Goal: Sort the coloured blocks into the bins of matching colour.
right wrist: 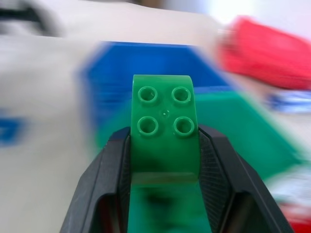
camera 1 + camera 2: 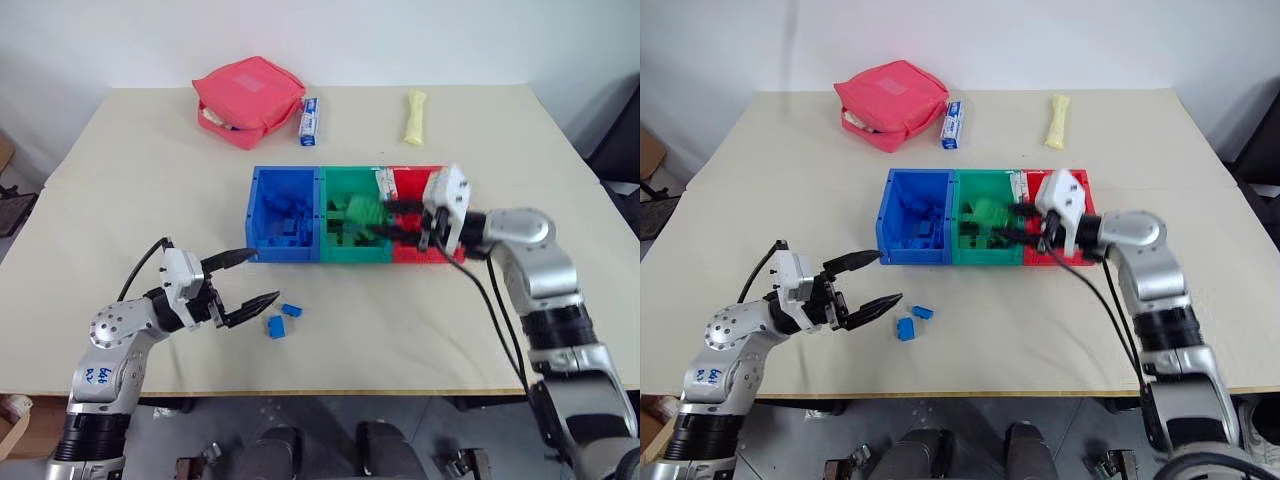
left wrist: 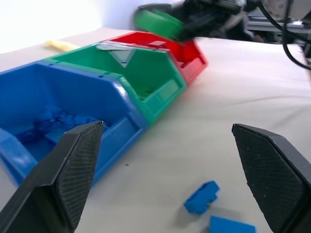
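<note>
Left gripper [image 2: 250, 280] spread wide, empty, low over table [image 2: 120, 180]; two blue blocks [image 2: 283, 318] just beside fingertips. Right gripper [image 1: 165, 160] clamped on green block [image 1: 165, 131], held above green bin [image 2: 340, 245]. Blue bin [image 2: 262, 215], red bin [image 2: 415, 185] flank it.

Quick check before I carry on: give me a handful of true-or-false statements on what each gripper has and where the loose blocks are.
1. The right gripper is closed on a green block. True.
2. The left gripper holds a blue block. False: its fingers are spread wide with nothing between them.
3. Two blue blocks lie on the table in front of the blue bin. True.
4. The green block is held over the blue bin. False: it is above the green bin.
5. The pink pouch sits inside the red bin. False: it lies on the table beyond the bins.
</note>
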Available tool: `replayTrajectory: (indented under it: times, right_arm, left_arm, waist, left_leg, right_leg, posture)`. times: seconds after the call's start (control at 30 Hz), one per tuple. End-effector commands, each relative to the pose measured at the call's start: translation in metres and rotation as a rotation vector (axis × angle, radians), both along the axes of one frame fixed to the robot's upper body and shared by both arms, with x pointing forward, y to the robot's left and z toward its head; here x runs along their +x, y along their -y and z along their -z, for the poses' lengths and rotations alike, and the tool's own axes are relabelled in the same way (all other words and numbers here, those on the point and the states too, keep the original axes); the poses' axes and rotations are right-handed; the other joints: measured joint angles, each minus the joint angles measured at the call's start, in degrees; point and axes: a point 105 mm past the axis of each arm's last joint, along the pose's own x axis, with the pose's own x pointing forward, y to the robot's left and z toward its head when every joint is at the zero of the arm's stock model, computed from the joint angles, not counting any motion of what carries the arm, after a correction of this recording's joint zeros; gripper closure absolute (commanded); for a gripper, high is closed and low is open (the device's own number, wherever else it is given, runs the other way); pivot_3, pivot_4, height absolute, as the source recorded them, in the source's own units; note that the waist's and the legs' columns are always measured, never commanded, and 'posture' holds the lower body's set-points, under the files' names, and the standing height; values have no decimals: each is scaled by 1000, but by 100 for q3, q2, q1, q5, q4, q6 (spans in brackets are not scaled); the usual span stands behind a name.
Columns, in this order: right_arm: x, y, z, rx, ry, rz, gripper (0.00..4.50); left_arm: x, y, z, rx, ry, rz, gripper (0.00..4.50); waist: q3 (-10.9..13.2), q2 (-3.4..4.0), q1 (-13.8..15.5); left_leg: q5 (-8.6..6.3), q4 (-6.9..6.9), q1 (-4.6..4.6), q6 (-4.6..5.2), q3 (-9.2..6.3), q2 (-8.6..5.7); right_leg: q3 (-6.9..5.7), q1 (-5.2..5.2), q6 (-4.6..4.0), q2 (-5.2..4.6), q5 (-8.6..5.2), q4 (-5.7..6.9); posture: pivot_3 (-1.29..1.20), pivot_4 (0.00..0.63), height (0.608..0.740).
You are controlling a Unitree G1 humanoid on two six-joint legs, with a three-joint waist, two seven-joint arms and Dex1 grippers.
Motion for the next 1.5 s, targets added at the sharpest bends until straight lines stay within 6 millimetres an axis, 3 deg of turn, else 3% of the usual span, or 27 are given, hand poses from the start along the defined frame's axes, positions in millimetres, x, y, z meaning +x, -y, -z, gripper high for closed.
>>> replayTrajectory:
  times: [0.03, 0.27, 0.33, 0.47, 0.6, 0.73, 0.97, 1.17, 1.43, 1.5]
  right_arm:
    - [13, -3, -6, 24, 36, 60, 3038]
    - [9, -1, -13, 45, 21, 23, 724]
    - [-3, 1, -16, 65, 15, -47, 40]
    - [-33, 12, -6, 39, -13, -160, 12]
    - [-76, 32, 23, -41, -67, -267, 12]
    - [-102, 56, 53, -161, -177, -284, 12]
    - [-119, 80, 68, -165, -229, -187, 12]
    - [-122, 74, 68, -118, -229, -139, 12]
    - [-127, 71, 60, -92, -222, -85, 12]
    - [-129, 74, 60, -98, -217, -65, 0]
  left_arm:
    - [0, 2, -7, 0, 37, -2, 0]
    - [-2, -7, -4, 19, 19, -23, 0]
    - [-2, -13, -2, 45, 17, -30, 0]
    - [1, -32, 2, 116, 1, -58, 0]
    - [-3, -64, 18, 276, -49, -50, 0]
    - [-6, -71, 22, 348, -81, -5, 0]
    - [-11, -16, 12, 389, -131, 151, 0]
    - [0, 37, 20, 502, -183, 142, 0]
    - [11, 56, 41, 652, -245, 114, 0]
    - [16, 54, 44, 700, -252, 104, 379]
  waist:
    - [0, 0, -1]
    - [0, 0, 0]
    - [0, 0, 1]
    - [0, 0, 19]
    - [0, 0, 26]
    - [1, 1, 16]
    - [1, 1, 28]
    - [1, 0, 50]
    - [4, -5, 66]
    - [4, -6, 107]
  left_leg:
    - [0, -2, -1, 0, 1, 0]
    - [-1, -5, -12, 3, 0, -2]
    - [-1, -1, -11, 2, 0, -1]
    - [0, 0, -11, 2, -1, -1]
    - [-1, -12, -11, 2, -9, 0]
    - [-3, -9, -9, 7, 2, -4]
    - [-2, -9, -2, 8, -2, 1]
    - [-2, -7, -1, 8, -3, -2]
    - [-2, -6, -2, 7, 0, 1]
    - [-2, -2, -3, 7, 0, 1]
  right_leg:
    - [0, -3, 0, 0, 0, 0]
    - [-6, -6, 0, -2, 0, 10]
    - [-7, -6, 0, -2, 0, 3]
    - [-5, -4, 0, -2, 0, -2]
    - [-1, -1, 0, -4, 0, -7]
    - [-1, 2, 0, -9, 0, -22]
    - [23, 17, 0, -10, 0, -26]
    - [22, 18, 0, -8, 0, -20]
    - [19, 11, 0, -1, 0, -12]
    - [19, 14, 0, -1, 0, -15]
  posture:
    - [0, 150, 740]
    - [0, 150, 740]
    - [0, 150, 740]
    - [0, 150, 740]
    - [0, 150, 740]
    - [0, 150, 740]
    - [0, 150, 740]
    - [0, 150, 740]
    - [0, 150, 740]
    - [0, 150, 740]
